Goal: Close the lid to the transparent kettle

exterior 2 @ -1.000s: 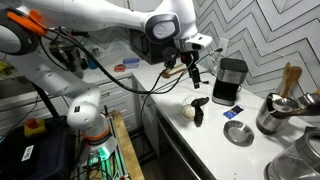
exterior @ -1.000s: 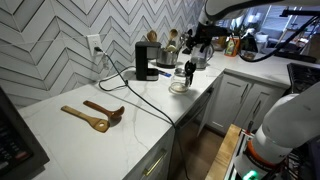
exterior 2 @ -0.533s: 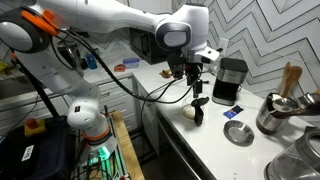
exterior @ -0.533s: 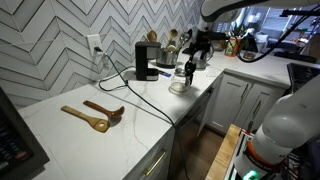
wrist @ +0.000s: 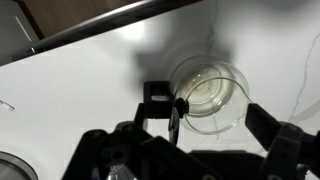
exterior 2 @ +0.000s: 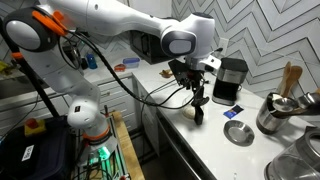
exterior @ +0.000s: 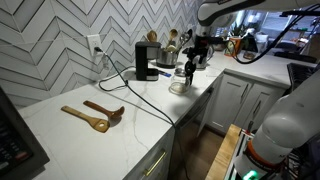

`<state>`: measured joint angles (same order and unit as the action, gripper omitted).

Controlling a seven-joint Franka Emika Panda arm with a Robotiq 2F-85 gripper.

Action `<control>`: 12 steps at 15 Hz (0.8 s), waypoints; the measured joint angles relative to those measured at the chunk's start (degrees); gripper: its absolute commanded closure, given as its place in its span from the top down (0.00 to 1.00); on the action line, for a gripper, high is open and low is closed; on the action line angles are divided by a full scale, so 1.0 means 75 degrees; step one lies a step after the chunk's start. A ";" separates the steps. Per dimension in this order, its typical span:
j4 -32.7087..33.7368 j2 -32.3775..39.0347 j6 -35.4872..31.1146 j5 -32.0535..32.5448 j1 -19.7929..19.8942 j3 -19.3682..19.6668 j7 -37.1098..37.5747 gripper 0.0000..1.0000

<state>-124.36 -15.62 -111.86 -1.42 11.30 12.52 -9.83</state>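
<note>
The transparent kettle (wrist: pixel 210 95) is seen from above in the wrist view, with its glass mouth uncovered. Its dark handle (wrist: pixel 155 93) is on the left. The lid (wrist: pixel 176 114) stands up on edge beside the handle, tilted open. My gripper (wrist: pixel 200 125) is open, with one finger on each side of the kettle, just above it. In both exterior views the gripper (exterior: pixel 190 62) (exterior 2: pixel 197 97) hangs directly over the kettle (exterior: pixel 180 82) (exterior 2: pixel 197 114) near the counter's front edge. The gripper hides part of the kettle there.
A black boxy coffee machine (exterior: pixel 146 60) (exterior 2: pixel 231 80) stands behind the kettle, and a black cable (exterior: pixel 135 95) trails across the white counter. Wooden spoons (exterior: pixel 95 115) lie further along. A metal pot (exterior 2: pixel 275 112) and a round dish (exterior 2: pixel 238 133) sit nearby.
My gripper has come down and slightly sideways until it is right over the kettle. The kettle and its lid have not moved.
</note>
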 measured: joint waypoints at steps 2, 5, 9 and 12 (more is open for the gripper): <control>0.0006 0.0084 -0.0030 -0.0134 -0.0003 0.0016 -0.0159 1.00; 0.0055 0.0186 -0.0113 -0.0282 -0.0014 0.0017 -0.0346 1.00; 0.0143 0.0298 -0.0230 -0.0697 -0.0056 0.0016 -0.0537 1.00; 0.0146 0.0333 -0.0234 -0.0933 -0.0156 0.0012 -0.0687 1.00</control>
<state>-123.26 -13.12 -113.61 -8.42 10.13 12.61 -14.99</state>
